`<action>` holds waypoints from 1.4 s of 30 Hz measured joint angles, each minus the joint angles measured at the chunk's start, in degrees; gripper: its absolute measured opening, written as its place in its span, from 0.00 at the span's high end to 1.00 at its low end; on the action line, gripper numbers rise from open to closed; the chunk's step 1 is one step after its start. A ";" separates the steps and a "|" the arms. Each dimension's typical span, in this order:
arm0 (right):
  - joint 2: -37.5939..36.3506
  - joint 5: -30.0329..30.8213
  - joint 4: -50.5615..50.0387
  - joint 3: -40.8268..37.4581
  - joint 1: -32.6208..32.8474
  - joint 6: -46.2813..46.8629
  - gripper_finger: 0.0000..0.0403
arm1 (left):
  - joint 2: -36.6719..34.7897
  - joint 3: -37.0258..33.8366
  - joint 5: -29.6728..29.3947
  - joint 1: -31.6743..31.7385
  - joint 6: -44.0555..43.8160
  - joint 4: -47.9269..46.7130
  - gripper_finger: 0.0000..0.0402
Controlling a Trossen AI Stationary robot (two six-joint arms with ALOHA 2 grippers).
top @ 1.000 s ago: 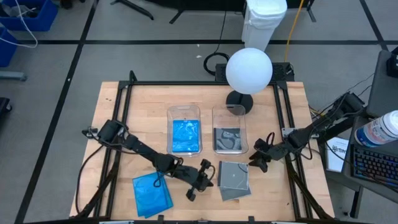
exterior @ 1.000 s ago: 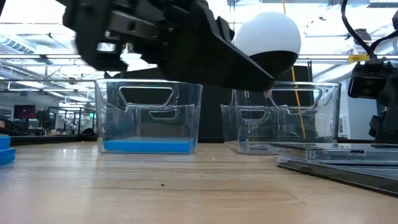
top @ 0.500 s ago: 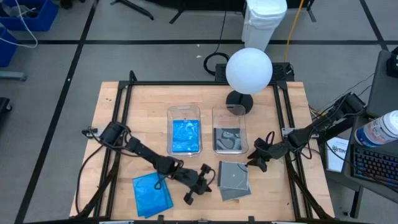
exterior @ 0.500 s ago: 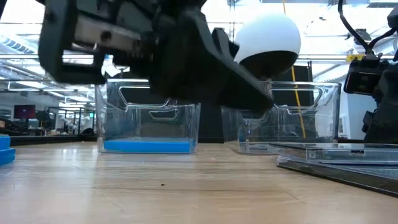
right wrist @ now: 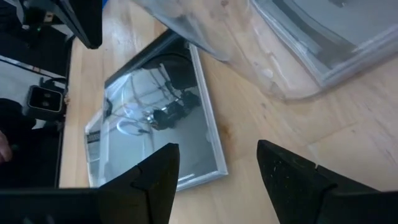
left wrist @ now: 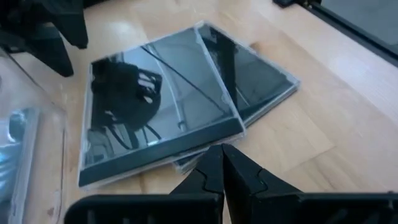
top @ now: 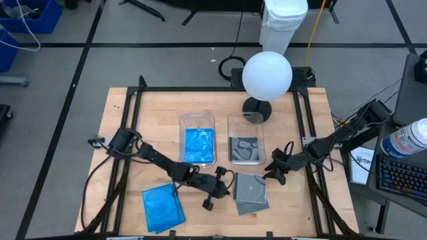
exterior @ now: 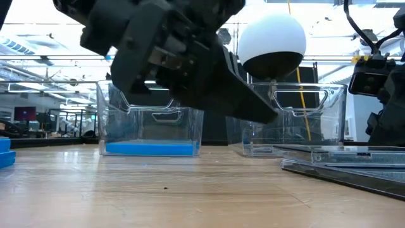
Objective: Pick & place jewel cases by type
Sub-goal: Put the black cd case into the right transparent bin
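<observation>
Two dark-grey jewel cases [top: 251, 193] lie stacked askew on the table near its front edge, the upper one resting on the lower [left wrist: 261, 81]. My left gripper [top: 227, 189] is shut, low over the wood, its tips [left wrist: 222, 163] at the stack's left edge. Blue jewel cases [top: 163, 208] lie flat at the near left. More blue cases lie in the left tub [top: 198, 119], and grey ones in the right tub [top: 246, 121]. My right gripper [top: 273, 172] hangs open beside the right tub's near right corner, above the grey stack's far right corner [right wrist: 155, 124]. My left gripper's shut fingertips [left wrist: 211, 171] stand at the left edge of the grey stack [left wrist: 186, 158], coming in slanting down from the table's left. I cannot tell whether they touch the cases. The stack lies flat on the table.
A white ball lamp [top: 267, 75] on a dark foot stands behind the right tub. A black frame [top: 133, 113] runs along the table's sides. Bare wood lies between the blue cases and the grey stack and in front of both tubs.
My left gripper, shut throughout, moved only a little beside the grey stack's left edge, rolling slightly. The cases have not moved.
</observation>
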 joint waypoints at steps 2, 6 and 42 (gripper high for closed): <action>0.54 -0.15 -0.02 0.00 0.00 0.29 0.49 | 0.00 -0.01 0.27 0.56 0.07 -0.22 0.98; 1.50 -1.22 0.02 0.00 0.02 0.38 0.49 | 0.82 0.01 0.18 1.85 0.00 0.89 0.99; 2.11 -7.33 0.07 0.00 0.05 1.40 0.49 | 7.10 9.65 -2.20 3.95 3.57 -4.72 0.98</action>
